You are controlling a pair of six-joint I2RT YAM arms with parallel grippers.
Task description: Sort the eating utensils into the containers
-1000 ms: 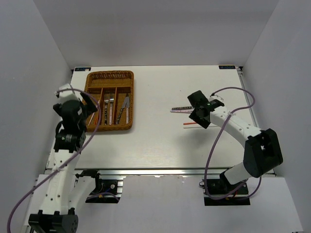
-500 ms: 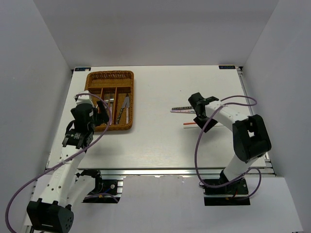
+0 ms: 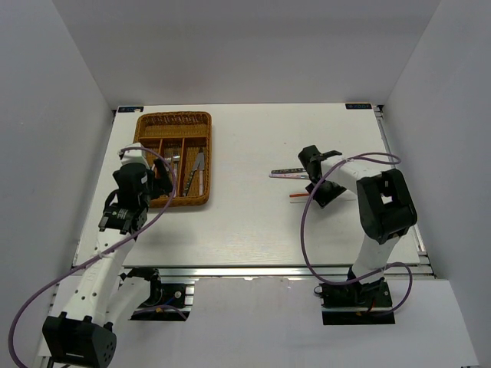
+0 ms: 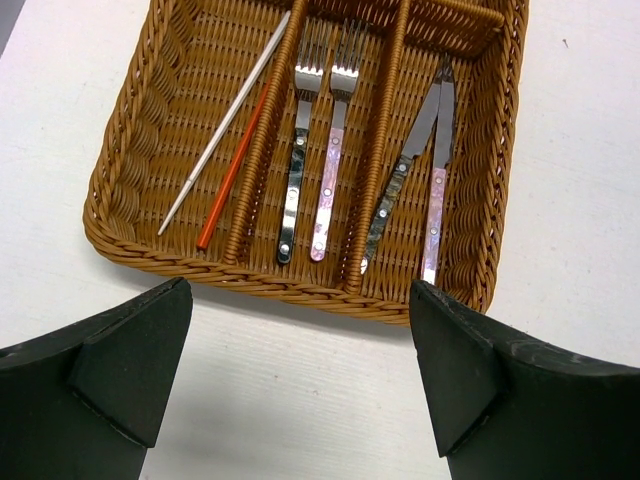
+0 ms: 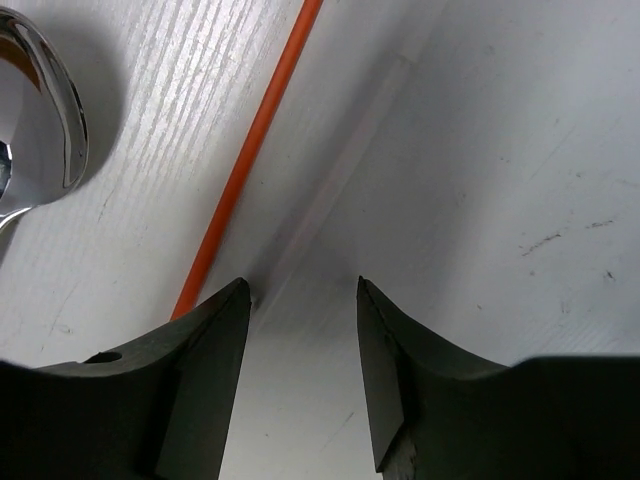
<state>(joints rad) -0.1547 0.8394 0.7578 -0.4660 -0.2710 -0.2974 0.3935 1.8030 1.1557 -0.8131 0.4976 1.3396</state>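
Utensils: lying partly in the tray, partly loose on the surface.

Tray: sitting by the far left corner, long slots running toward the near edge. Holding a pale chopstick and a red chopstick in the slot nearest the left edge, both slanting, the pale one leaning up over the divider. Holding two forks in the middle slot, a dark-handled fork beside a pink-handled fork, tines pointing to the far edge. Holding a dark-handled knife and a pink-handled knife in the next slot, blades meeting near their tips.

Left pincer: hanging above the tray's near rim, gaping wide, gripping nothing.

Right pincer: reaching down close to the surface right of the middle, toward the right edge, standing partly open and clamping nothing. Hanging over the middle part of a loose pale chopstick, that part lying right by one finger; touching or not, cannot tell. Leaving a loose red chopstick just outside that same finger, alongside the pale one.

Spoon: lying near the red chopstick, its bowl showing at the edge of the right wrist view.
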